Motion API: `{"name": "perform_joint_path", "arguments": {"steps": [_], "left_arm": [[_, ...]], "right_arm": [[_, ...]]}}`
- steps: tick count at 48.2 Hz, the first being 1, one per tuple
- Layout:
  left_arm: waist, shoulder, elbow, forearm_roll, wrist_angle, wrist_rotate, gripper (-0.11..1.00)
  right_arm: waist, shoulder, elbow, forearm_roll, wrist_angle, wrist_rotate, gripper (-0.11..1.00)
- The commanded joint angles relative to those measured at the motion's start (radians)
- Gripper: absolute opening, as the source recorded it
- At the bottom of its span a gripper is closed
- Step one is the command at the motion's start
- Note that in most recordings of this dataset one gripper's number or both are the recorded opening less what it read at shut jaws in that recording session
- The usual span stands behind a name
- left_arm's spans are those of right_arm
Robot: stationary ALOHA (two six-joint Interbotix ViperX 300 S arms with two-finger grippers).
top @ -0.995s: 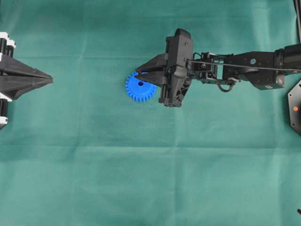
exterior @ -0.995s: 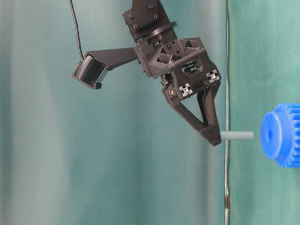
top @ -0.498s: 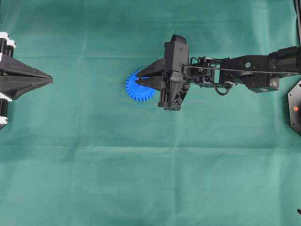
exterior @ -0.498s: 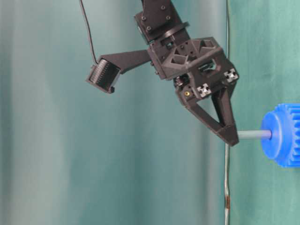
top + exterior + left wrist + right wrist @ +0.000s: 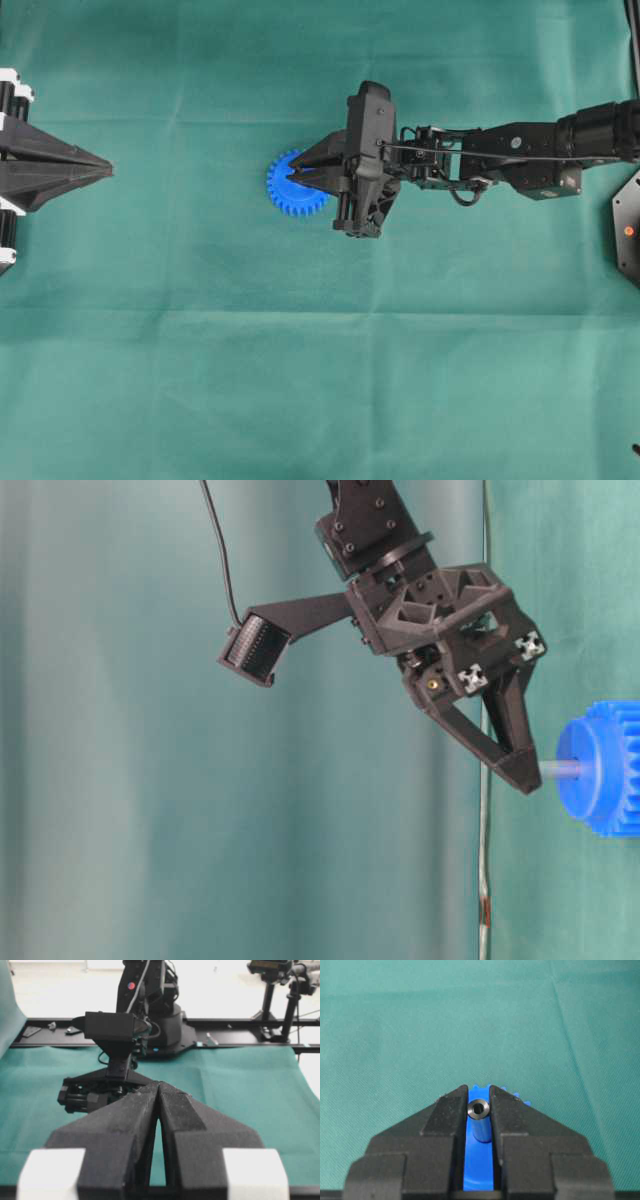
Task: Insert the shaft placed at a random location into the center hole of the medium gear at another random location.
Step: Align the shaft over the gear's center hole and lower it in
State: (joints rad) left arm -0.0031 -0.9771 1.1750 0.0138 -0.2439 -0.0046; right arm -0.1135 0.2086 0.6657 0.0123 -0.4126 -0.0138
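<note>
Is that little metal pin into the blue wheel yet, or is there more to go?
Partly in. The right gripper has the shaft pinched between its fingers, and the shaft's tip is already in the center hole of the medium gear. A short stretch of shaft shows outside the hub. Left: push it home, then let go. The left gripper sits shut, far off.

Glossy metal shaft (image 5: 479, 1119), blue plastic gear (image 5: 290, 190), matt green cloth (image 5: 300, 380).

- A green cloth (image 5: 300, 380) covers the table, lightly creased.
- A black rail (image 5: 240, 1037) runs along the table's far edge.
- Dark stands (image 5: 280, 1000) rise behind it.
</note>
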Motion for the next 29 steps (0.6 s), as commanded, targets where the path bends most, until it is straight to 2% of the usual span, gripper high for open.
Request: {"name": "perform_joint_path", "arguments": {"steps": [1, 29], "left_arm": [[0.000, 0.009, -0.020, 0.003, -0.005, -0.002, 0.00], [0.000, 0.009, -0.020, 0.002, -0.003, -0.002, 0.00]], "right_arm": [[0.003, -0.008, -0.021, 0.005, -0.015, 0.003, 0.13], [0.003, 0.032, -0.026, 0.014, -0.018, 0.003, 0.13]]}}
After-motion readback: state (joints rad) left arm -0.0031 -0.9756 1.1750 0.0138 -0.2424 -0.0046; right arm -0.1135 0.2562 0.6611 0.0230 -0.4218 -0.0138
